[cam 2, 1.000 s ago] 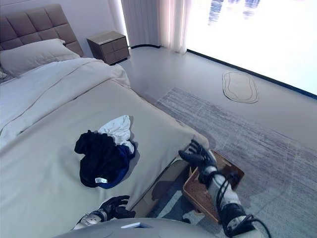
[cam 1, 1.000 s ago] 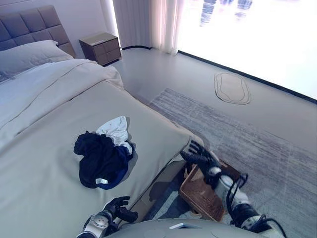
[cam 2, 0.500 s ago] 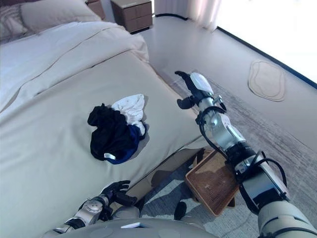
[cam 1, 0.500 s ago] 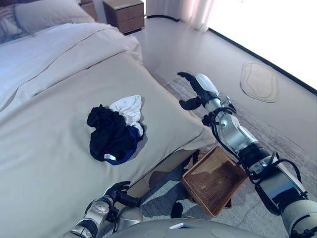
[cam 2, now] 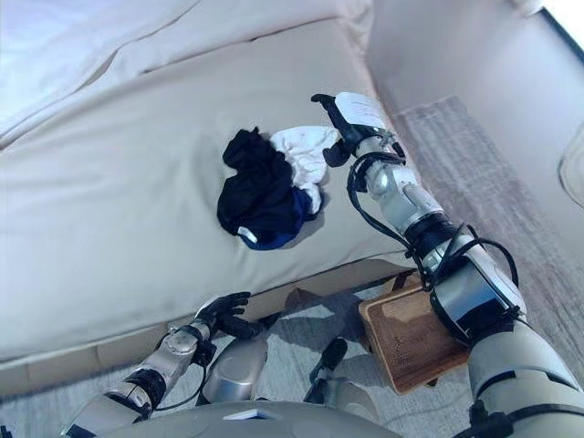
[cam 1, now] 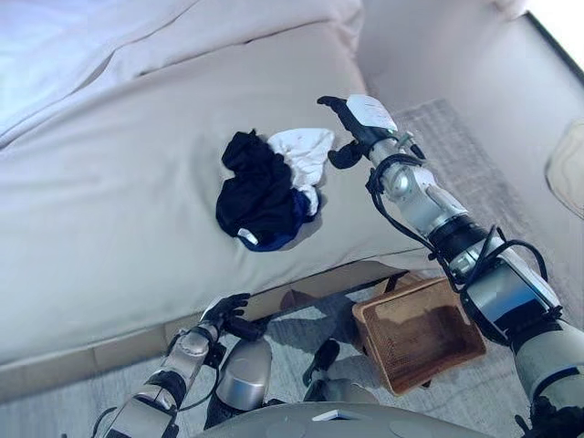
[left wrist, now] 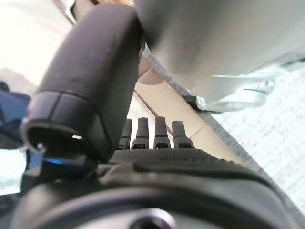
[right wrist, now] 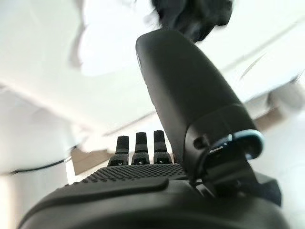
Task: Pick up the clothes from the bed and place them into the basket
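In the left eye view the clothes [cam 1: 266,188], a dark bundle with a white piece, lie on the bed [cam 1: 109,192] near its edge. The right hand [cam 1: 356,128] is just beside the white piece, fingers spread, holding nothing. The basket [cam 1: 420,333] sits on the floor beside the bed.

In the right eye view the left hand [cam 2: 222,313] hangs low by the bed's side, fingers loosely relaxed.

The wrist views show each hand's fingers straight and empty.

Clothes [cam 1: 266,187]: a black garment, a white one and a patch of dark blue; bed [cam 1: 109,201] cover plain beige. Basket [cam 1: 422,332]: brown woven; rug [cam 1: 456,155]: grey, faintly streaked; both hands dark.
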You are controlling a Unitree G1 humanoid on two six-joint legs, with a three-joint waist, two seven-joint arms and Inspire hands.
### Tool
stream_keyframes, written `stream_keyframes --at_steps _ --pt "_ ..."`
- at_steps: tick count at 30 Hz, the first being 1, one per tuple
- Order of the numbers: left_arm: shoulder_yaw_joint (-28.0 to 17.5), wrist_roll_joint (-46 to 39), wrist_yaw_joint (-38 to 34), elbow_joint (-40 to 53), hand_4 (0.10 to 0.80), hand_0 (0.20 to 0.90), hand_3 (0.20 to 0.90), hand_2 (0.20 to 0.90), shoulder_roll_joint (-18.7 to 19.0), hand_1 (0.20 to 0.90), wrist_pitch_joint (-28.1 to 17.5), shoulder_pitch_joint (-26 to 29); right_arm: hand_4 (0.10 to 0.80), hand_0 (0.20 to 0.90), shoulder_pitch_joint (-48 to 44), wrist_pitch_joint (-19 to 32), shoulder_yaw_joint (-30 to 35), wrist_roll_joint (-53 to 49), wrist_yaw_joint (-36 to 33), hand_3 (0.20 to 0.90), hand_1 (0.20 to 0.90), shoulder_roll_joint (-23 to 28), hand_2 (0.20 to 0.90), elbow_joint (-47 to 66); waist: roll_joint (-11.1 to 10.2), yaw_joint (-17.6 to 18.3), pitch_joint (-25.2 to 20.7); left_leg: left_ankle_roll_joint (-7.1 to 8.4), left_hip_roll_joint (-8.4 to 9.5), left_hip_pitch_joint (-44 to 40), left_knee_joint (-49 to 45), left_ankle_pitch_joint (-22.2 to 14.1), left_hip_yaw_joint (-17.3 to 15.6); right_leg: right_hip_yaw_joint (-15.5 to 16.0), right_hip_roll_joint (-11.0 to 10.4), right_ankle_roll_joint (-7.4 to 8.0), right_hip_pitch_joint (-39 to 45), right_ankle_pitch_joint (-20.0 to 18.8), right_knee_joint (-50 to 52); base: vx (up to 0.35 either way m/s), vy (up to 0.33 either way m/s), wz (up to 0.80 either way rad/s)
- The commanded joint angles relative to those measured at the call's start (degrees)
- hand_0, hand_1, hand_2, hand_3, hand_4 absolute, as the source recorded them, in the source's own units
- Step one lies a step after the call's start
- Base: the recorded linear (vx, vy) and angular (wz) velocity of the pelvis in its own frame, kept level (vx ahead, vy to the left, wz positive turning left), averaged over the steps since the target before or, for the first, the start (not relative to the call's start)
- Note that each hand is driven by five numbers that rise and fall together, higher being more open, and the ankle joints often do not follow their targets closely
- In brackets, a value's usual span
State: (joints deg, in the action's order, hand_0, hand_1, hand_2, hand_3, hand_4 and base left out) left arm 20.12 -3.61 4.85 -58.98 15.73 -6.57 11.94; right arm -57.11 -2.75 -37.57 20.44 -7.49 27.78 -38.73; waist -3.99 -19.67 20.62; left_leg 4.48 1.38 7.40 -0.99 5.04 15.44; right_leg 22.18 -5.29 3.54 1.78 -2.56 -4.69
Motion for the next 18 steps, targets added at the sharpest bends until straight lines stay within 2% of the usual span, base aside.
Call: stream_keyframes --at_steps 1,5,12,15,16,18 --pt "4.07 0.45 -1.9 -1.97 0.8 0.9 0.9 0.9 6.22 0.9 1.75 -4.27 0.8 0.9 -10.14 0.41 -1.92 1.71 -1.49 0.9 0.9 -1.63 0.9 1.64 -1.21 -2.76 0.21 -5.46 2.62 2.82 -3.93 -4.95 -1.82 -3.31 -5.88 2.14 -1.7 2.26 11.24 -0.033 -0.077 0.26" --pt "4.05 -1.05 -1.95 0.2 0.8 0.9 0.9 0.9 6.95 0.9 0.77 -2.73 0.8 0.9 -13.94 -0.92 -3.59 2.47 -0.01 0.9 0.9 -4.28 0.9 -2.51 -1.13 -5.69 2.81 -4.73 2.83 6.21 -4.91 -4.5 -0.27 -1.29 -5.92 2.14 -2.89 2.79 11.86 -0.043 -0.048 0.19" --pt "3.26 -3.29 -2.53 2.52 0.8 0.9 0.9 0.9 7.33 0.9 -0.38 -1.35 0.8 0.9 -17.53 -2.38 -5.41 5.52 3.61 0.9 0.9 -7.39 0.9 -8.12 -1.31 -8.79 7.29 -4.11 3.04 10.97 -8.63 -4.77 1.71 1.19 -6.07 1.91 -6.95 3.39 15.14 -0.011 -0.018 0.12" --pt "3.46 -4.57 -2.84 3.63 0.8 0.9 0.9 0.9 7.52 0.9 -1.86 -0.94 0.8 0.9 -19.25 -3.61 -6.57 6.89 6.07 0.9 0.9 -8.26 0.9 -10.8 -1.23 -9.54 9.17 -4.25 3.5 14.51 -12.23 -5.4 2.14 1.62 -6.16 1.6 -10.31 3.93 17.98 -0.024 -0.014 0.1" --pt "3.35 -5.18 -3.06 4.04 0.8 0.9 0.9 0.9 7.47 0.9 -2.44 -1.15 0.8 0.9 -19.76 -4.44 -7.45 7.33 7.86 0.9 0.9 -8.75 0.9 -11.97 -1.49 -9.74 9.17 -4.19 3.23 15.82 -13.94 -7.47 2.1 0.98 -5.76 1.81 -11.88 5.73 19.85 0.007 -0.019 0.06" --pt "3.41 -5.81 -3.44 5.4 0.8 0.9 0.9 0.9 7.55 0.9 -2.93 -1.69 0.8 0.9 -20.08 -5.54 -8.11 8.1 9.45 0.9 0.9 -9.11 0.9 -13.62 -1.39 -10.04 9.17 -4.32 3.21 18.5 -15.55 -7.59 2.35 1.42 -5.56 1.59 -14.59 6.18 21.78 -0.014 0.01 0.04"
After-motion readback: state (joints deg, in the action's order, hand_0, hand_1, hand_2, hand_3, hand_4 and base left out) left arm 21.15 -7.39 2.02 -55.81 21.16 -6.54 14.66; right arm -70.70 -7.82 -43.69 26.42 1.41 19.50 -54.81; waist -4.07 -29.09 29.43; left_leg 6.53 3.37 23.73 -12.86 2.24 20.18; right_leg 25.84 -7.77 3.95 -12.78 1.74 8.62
